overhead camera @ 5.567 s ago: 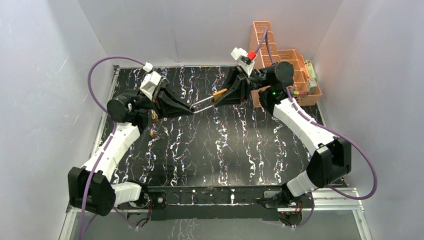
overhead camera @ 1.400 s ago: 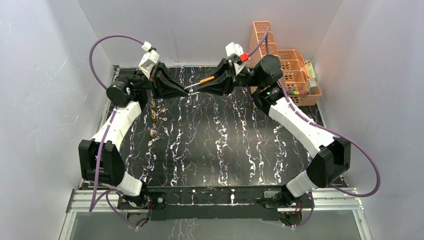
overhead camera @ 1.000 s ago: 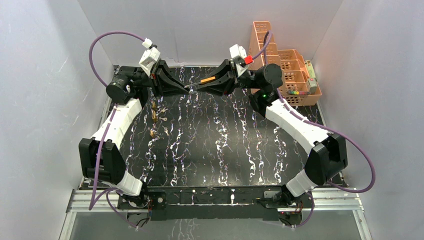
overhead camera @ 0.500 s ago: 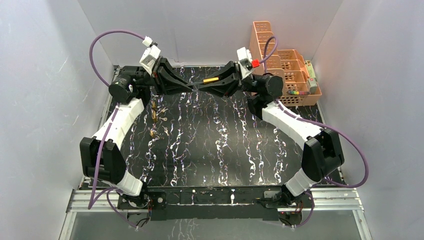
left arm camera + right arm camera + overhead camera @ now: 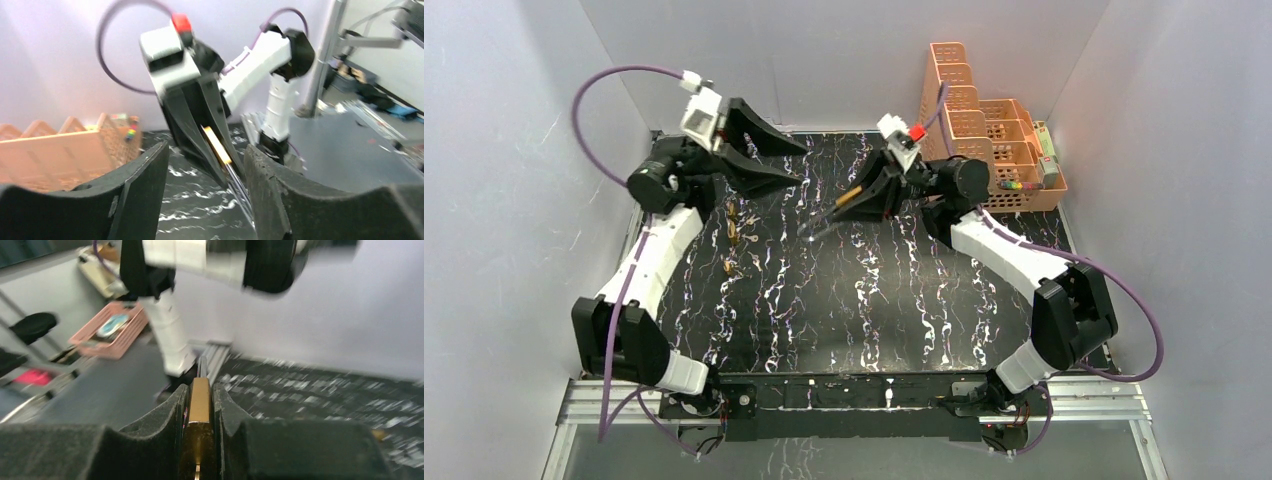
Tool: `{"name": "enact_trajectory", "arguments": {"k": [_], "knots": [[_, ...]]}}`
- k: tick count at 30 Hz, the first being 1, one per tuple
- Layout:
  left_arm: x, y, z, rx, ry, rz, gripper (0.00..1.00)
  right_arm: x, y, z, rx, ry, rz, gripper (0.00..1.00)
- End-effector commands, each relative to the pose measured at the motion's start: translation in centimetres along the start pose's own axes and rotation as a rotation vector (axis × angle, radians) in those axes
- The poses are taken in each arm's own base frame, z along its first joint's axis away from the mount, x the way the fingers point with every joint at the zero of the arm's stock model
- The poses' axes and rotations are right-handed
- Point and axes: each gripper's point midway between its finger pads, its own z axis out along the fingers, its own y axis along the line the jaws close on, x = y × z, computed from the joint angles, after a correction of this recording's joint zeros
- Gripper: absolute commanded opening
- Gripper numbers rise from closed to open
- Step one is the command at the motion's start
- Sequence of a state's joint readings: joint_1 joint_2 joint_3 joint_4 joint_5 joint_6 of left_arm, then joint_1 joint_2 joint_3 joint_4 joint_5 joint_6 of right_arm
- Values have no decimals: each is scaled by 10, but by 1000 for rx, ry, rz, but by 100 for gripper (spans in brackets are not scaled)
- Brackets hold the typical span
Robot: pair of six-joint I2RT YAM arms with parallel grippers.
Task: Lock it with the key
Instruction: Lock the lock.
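Note:
A brass padlock (image 5: 852, 194) with a long steel shackle (image 5: 819, 226) is clamped in my right gripper (image 5: 842, 203), above the back middle of the black marbled mat, shackle slanting down to the left. In the right wrist view the lock body (image 5: 200, 400) fills the gap between the pads. My left gripper (image 5: 796, 163) hangs to the lock's left with its fingers spread and nothing between them. The left wrist view looks between its open jaws at the padlock (image 5: 217, 145). Small brass keys (image 5: 736, 226) lie on the mat below the left gripper. I cannot tell whether a key sits in the lock.
Orange plastic baskets (image 5: 984, 125) stand at the back right corner, behind the right arm, and show in the left wrist view (image 5: 55, 150). Grey walls close in the mat on three sides. Another brass piece (image 5: 728, 266) lies nearer on the left.
My left gripper has opened and drawn back to the left, off the shackle. The right gripper has turned the padlock a little.

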State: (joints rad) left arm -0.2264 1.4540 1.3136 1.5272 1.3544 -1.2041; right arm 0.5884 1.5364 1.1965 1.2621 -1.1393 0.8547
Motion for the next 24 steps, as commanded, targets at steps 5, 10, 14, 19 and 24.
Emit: {"name": "enact_trajectory", "arguments": {"k": [5, 10, 14, 19, 24], "knots": [[-53, -6, -25, -148, -111, 180, 68, -4, 31, -27, -47, 114, 80, 0], [-18, -7, -30, -117, -9, 98, 75, -23, 36, -31, -49, 83, 47, 0], [18, -26, -18, -17, 36, 31, 79, -37, 32, -26, -77, 38, 26, 0], [42, -42, 2, 85, 48, 32, 76, -61, 24, -18, -129, -27, 5, 0], [43, -48, 13, 138, 54, 51, 51, -73, 16, -14, -137, -34, -22, 0]]}}
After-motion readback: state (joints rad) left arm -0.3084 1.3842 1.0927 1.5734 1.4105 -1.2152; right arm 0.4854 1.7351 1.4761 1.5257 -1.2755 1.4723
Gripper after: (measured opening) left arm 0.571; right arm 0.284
